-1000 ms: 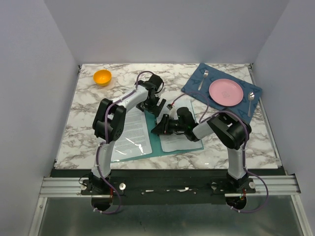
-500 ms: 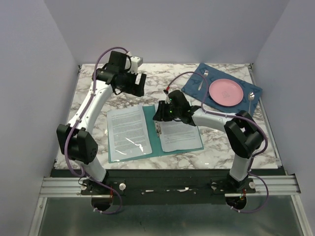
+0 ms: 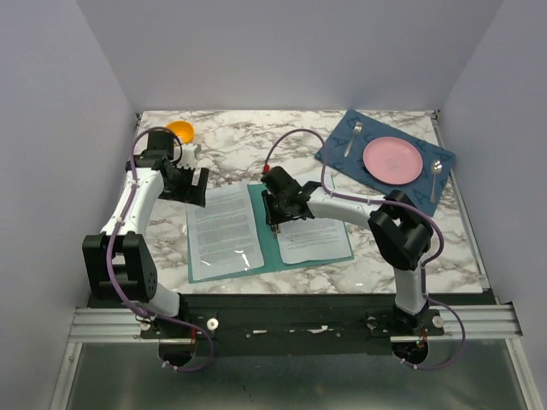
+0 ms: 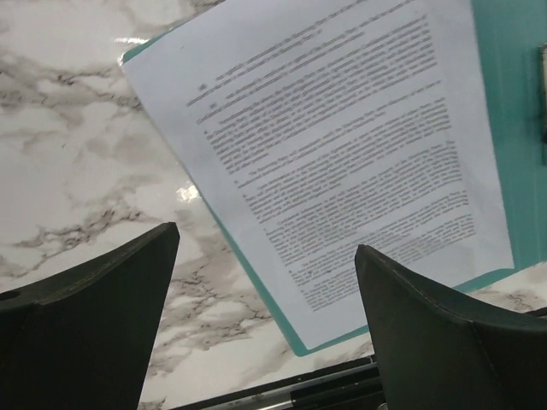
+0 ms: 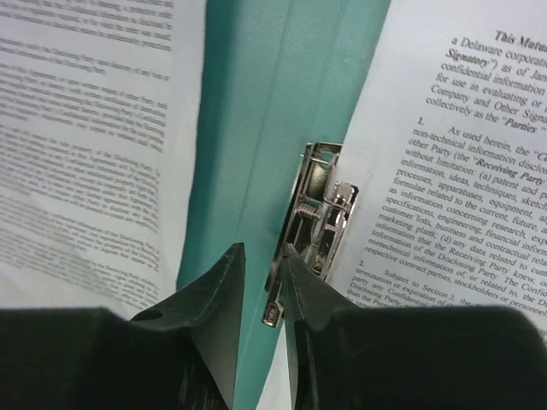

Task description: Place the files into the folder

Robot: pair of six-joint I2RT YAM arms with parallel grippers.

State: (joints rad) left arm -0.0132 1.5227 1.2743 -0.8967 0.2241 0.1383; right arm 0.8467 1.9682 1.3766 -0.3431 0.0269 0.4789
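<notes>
The teal-green folder (image 3: 267,246) lies open near the table's front. One printed sheet (image 3: 224,229) rests on its left leaf and another (image 3: 314,235) on its right leaf. My right gripper (image 3: 274,218) is low over the spine. In the right wrist view its jaws (image 5: 263,248) stand a narrow gap apart, with the lever of the metal clip (image 5: 320,205) between them, against the right finger; the folder (image 5: 256,128) shows in the gap. My left gripper (image 3: 195,184) is wide open and empty, above the left sheet's (image 4: 342,154) far-left corner and the folder's edge (image 4: 513,85).
An orange bowl (image 3: 179,131) sits at the back left, just behind my left arm. A dark blue placemat (image 3: 338,149) at the back right carries a pink plate (image 3: 392,160), a fork (image 3: 353,137) and a spoon (image 3: 436,175). The table's front rail (image 4: 342,384) runs below the folder.
My left arm swung from the folder's top edge out to the back left, then further left. My right gripper turned but stayed over the spine clip.
</notes>
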